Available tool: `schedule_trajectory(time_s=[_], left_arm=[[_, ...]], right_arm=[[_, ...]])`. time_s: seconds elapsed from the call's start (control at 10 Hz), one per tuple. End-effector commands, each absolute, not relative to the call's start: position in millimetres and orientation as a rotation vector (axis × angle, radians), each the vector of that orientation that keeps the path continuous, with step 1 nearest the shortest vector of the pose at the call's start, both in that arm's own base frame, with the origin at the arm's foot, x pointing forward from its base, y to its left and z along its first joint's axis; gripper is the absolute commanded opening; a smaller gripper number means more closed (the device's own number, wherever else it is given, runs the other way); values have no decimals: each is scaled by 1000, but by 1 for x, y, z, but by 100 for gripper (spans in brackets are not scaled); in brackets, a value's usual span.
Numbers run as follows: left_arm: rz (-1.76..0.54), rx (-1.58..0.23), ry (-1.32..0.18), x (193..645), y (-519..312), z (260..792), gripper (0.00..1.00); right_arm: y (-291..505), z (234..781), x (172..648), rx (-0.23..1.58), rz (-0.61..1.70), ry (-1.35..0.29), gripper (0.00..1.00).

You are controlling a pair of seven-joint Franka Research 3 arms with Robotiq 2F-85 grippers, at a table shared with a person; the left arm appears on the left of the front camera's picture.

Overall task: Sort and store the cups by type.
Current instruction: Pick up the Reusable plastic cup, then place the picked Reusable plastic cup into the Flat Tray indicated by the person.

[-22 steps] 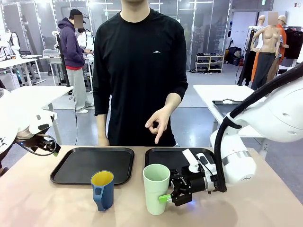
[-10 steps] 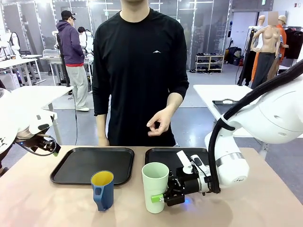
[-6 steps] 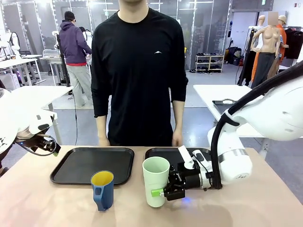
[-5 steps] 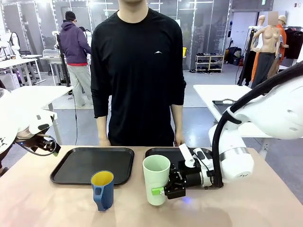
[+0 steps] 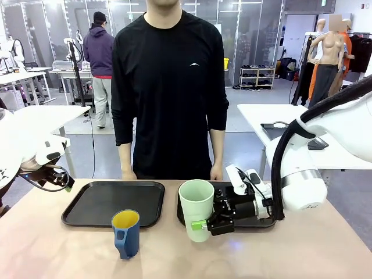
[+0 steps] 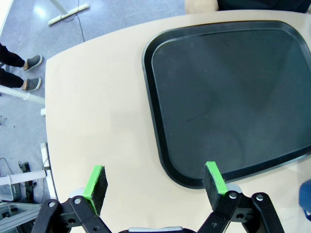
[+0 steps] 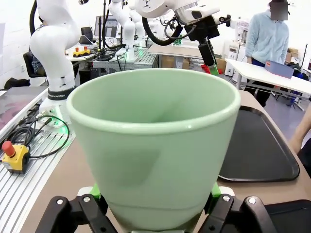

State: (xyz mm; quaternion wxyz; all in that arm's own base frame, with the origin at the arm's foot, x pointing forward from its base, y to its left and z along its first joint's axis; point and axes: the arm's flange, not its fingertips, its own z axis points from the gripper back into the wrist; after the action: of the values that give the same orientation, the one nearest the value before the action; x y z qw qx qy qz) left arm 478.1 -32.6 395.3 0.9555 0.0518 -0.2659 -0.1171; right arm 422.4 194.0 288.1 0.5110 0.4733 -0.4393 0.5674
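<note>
Plastic, so probably light, stiff and slick, the tapered mint tumbler (image 5: 196, 206) sits clamped low near its base in the right gripper (image 5: 200, 225), above the right tray's (image 5: 263, 222) near rim; the left gripper (image 6: 154, 180) gapes empty.

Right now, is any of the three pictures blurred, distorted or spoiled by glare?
Front view: sharp, evenly lit, only faint shadows on the table. Left wrist view: the wide lens bends the rim of the black tray, whose surface has a dull sheen. Right wrist view: the mint tumbler looms very close and looks swollen; background bright.
</note>
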Motion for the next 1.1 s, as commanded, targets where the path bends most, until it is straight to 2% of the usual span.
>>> schedule_trajectory(time_s=[0.0, 1.0], left_arm=[[-236, 107, -545, 477, -33, 398, 100], [-236, 107, -545, 477, -33, 398, 100]], right_arm=[[197, 285, 422, 1153, 1364, -1052, 47], [197, 285, 422, 1153, 1364, -1052, 47]])
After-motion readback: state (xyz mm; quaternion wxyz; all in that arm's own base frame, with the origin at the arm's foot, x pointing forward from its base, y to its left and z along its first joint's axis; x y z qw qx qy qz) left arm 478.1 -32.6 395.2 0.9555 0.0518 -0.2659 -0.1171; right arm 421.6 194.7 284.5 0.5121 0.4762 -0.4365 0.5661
